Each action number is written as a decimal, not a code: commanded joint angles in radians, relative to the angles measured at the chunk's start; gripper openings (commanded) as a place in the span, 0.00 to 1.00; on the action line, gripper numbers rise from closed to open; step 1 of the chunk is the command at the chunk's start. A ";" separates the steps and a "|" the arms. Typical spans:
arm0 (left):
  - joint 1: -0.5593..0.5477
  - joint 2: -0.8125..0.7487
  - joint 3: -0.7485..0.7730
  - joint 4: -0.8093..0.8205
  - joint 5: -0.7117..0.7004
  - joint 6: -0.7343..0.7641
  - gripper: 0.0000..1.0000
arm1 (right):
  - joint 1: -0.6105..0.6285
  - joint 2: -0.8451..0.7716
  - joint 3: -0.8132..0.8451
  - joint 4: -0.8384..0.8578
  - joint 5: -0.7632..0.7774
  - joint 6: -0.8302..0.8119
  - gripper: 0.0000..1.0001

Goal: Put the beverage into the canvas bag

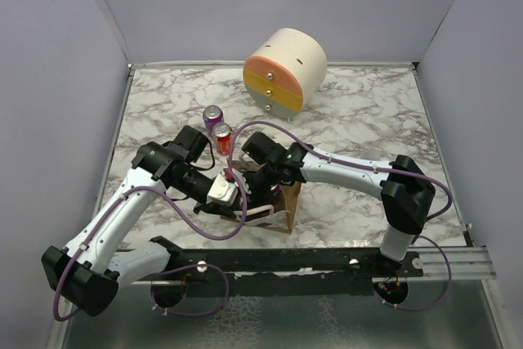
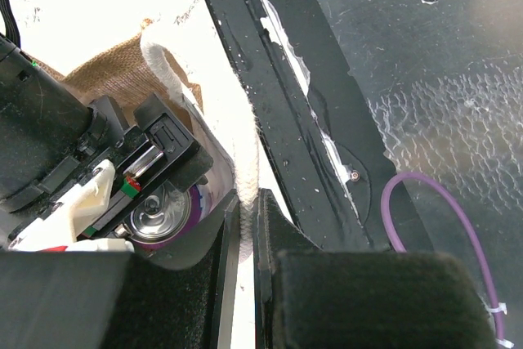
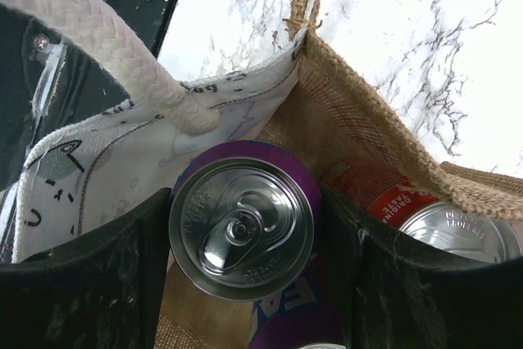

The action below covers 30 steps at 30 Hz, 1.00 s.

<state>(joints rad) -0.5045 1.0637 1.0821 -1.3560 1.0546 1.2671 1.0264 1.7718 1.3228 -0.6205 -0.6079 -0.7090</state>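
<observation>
Overhead, two black-and-white robot arms meet at a small tan canvas bag [image 1: 286,202] standing on a marble table [image 1: 368,112].

The left gripper [image 2: 247,239] is clenched on the bag's white rope handle [image 2: 245,165]. The rope runs up between its two dark fingers. The bag's tan burlap wall shows beyond the fingertips, to the left.

The right gripper [image 3: 243,202] reaches down into the bag's open mouth and grasps a purple can [image 3: 241,230]. One dark finger [image 3: 90,284] presses against each side of the can. The can is upright, its silver lid and pull tab facing up toward the wrist camera. It sits within the bag's walls, with burlap behind it and a pale printed lining to the left of the gripper. How deep it sits, and whether it touches the bottom, cannot be told.

Just outside that gripper's right-hand finger, also inside the bag, stands a red can [image 3: 458,234] with a silver top.

Beyond both grippers, away from the arm bases, two more drinks stand on the table. One is a second purple can [image 1: 212,114], and a second red can [image 1: 223,138] stands just nearer to the grippers. Farther off still is a round drawer cabinet [image 1: 286,71] with a cream body and orange and yellow fronts.
</observation>
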 commanded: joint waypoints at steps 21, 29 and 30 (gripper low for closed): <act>0.020 -0.004 -0.005 -0.025 0.000 0.052 0.00 | 0.018 -0.024 -0.054 0.066 -0.013 0.019 0.60; 0.023 0.017 -0.002 -0.026 -0.014 0.057 0.00 | 0.018 -0.038 -0.050 0.067 -0.019 0.024 0.67; 0.023 0.018 -0.002 -0.027 -0.014 0.056 0.00 | 0.018 -0.041 -0.050 0.065 -0.019 0.026 0.68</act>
<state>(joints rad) -0.4900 1.0714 1.0821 -1.3724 1.0538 1.2926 1.0267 1.7618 1.2861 -0.5625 -0.6064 -0.7002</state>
